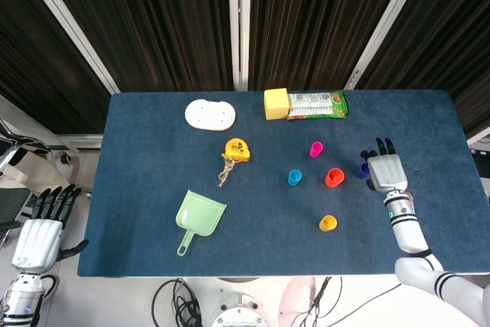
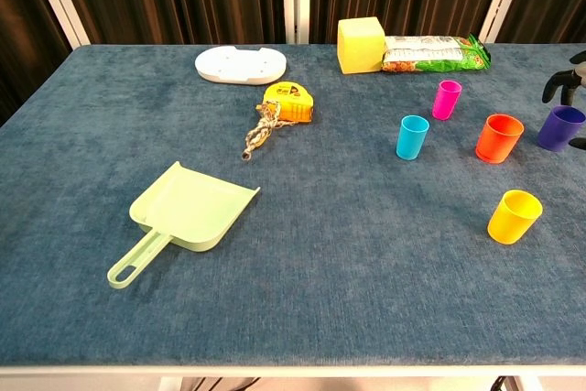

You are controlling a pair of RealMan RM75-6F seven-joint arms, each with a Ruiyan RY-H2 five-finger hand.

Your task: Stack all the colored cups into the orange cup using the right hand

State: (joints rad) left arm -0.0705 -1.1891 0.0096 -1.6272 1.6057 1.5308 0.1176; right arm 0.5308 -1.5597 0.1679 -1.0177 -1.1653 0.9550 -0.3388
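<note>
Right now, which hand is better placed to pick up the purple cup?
The right hand. It sits right beside the purple cup, fingers spread, not yet gripping. The left hand hangs off the table's far left edge, away from every cup.

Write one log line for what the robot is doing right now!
phase: reaching | right hand: open beside purple cup, not gripping | orange cup: upright, nothing inside | left hand: off table
</note>
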